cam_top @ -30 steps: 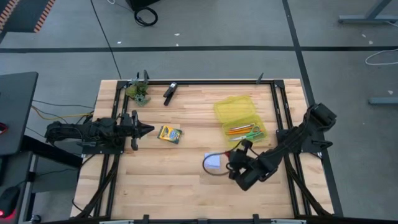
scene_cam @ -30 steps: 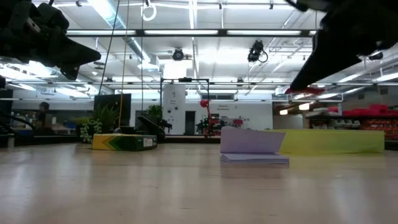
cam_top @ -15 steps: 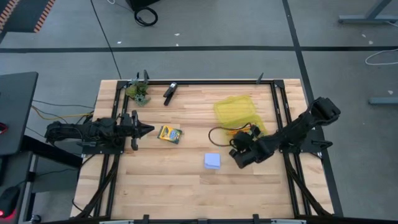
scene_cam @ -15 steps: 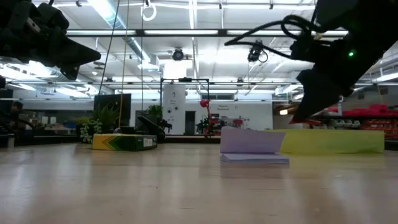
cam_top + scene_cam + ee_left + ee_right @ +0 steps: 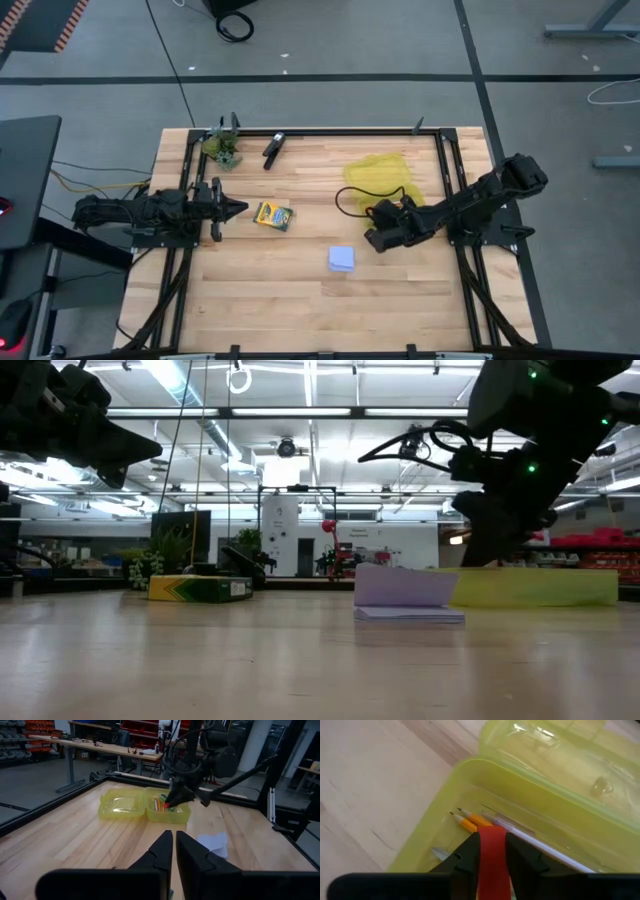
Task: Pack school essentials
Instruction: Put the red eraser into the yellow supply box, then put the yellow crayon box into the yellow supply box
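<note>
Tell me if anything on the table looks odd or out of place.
Nothing is spilled or broken. The one oddity is the note pad: its top sheet stands curled up instead of lying flat. It and the crayon box lie outside the yellow case.

The table [image 5: 290, 300] is made of pale planked wood with a smooth, matt finish. On it, a box [image 5: 555, 795] of translucent yellow-green plastic is seen, glossy and smooth. Beside the box, a pad [image 5: 342, 259] of matt paper and a printed cardboard crayon box [image 5: 271, 215] are laid.
</note>
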### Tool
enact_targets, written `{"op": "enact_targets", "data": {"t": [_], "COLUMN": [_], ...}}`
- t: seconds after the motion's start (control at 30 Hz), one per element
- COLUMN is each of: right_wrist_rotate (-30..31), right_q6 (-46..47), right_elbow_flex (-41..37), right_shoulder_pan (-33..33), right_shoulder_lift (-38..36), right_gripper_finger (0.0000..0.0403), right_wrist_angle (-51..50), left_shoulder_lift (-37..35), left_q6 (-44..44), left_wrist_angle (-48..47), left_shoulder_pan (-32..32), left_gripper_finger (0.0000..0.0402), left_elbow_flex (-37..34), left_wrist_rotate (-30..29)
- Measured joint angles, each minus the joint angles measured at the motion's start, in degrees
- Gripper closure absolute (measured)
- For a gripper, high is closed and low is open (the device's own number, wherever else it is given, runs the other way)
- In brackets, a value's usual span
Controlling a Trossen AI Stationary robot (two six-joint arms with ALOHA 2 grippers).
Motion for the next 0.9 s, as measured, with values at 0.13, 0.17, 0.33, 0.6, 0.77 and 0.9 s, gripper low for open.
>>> {"op": "enact_targets", "data": {"t": [0.13, 0.17, 0.33, 0.6, 0.77, 0.9], "right_wrist_rotate": [-1.19, -1.7, -2.85, 0.78, 0.84, -0.5], "right_q6": [-0.55, -0.55, -2.63, -9.87, -16.25, -22.05], "right_elbow_flex": [0.0, 0.0, 0.53, 4.03, 4.04, 4.0], "right_shoulder_pan": [0.0, 0.0, 0.0, -1.19, -2.67, -3.65], "right_shoulder_lift": [0.0, 0.0, -0.48, -1.84, -1.81, -1.81], "right_gripper_finger": [0.027, 0.0263, 0.0246, 0.0244, 0.0244, 0.0244], "right_wrist_angle": [0.97, 0.92, 0.67, 1.33, 7.07, 12.61], "left_shoulder_lift": [-0.01, -0.01, -0.01, 0.01, -0.01, -0.01], "left_q6": [0.0, 0.0, 0.0, 0.0, -0.02, -0.01], "left_wrist_angle": [0.0, 0.0, 0.0, -0.14, 0.06, 0.04], "left_shoulder_pan": [0.0, 0.01, 0.01, 0.0, -0.01, 0.0], "left_gripper_finger": [0.0376, 0.0376, 0.037, 0.0368, 0.0374, 0.0369], "left_elbow_flex": [0.0, 0.0, 0.0, 0.02, 0.02, 0.02], "left_wrist_rotate": [0.0, -0.02, 0.0, 0.0, 0.0, 0.0]}}
